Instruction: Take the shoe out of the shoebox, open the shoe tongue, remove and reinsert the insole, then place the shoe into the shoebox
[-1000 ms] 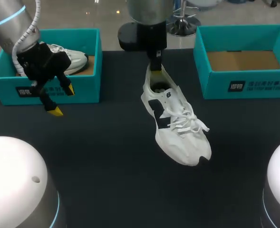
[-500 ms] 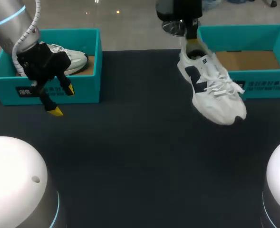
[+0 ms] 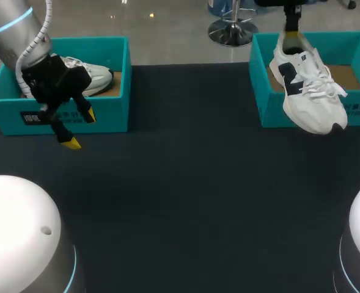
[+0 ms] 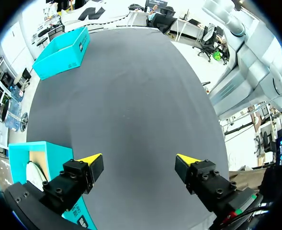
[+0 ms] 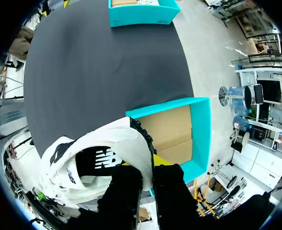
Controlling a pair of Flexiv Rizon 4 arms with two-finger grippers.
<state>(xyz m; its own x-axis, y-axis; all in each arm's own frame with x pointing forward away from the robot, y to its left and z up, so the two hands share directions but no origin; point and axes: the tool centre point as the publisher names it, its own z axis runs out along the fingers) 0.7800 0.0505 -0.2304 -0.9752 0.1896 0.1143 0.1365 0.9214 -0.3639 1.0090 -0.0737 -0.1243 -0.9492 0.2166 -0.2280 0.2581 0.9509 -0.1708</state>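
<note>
A white shoe (image 3: 308,91) with a dark side mark hangs heel up above the right teal shoebox (image 3: 265,104), its toe over the box's front wall. My right gripper (image 3: 291,29) is shut on the heel collar. In the right wrist view that gripper (image 5: 148,165) pinches the shoe (image 5: 97,158) at its heel rim, with the open shoebox (image 5: 179,129) just beneath, its cardboard floor bare. My left gripper (image 3: 80,129) hangs open and empty in front of the left teal box (image 3: 106,116). Its fingers (image 4: 90,165) are spread wide over bare table (image 4: 131,96).
The left teal box holds a second white shoe (image 3: 91,76), partly hidden by my left arm. In the left wrist view that box's corner (image 4: 21,158) lies beside the left finger, and the right shoebox (image 4: 62,52) sits at the far end. Dark table lies between the boxes.
My right arm has carried the shoe to the right, from over the table's middle to above the right shoebox. The left arm has not moved.
</note>
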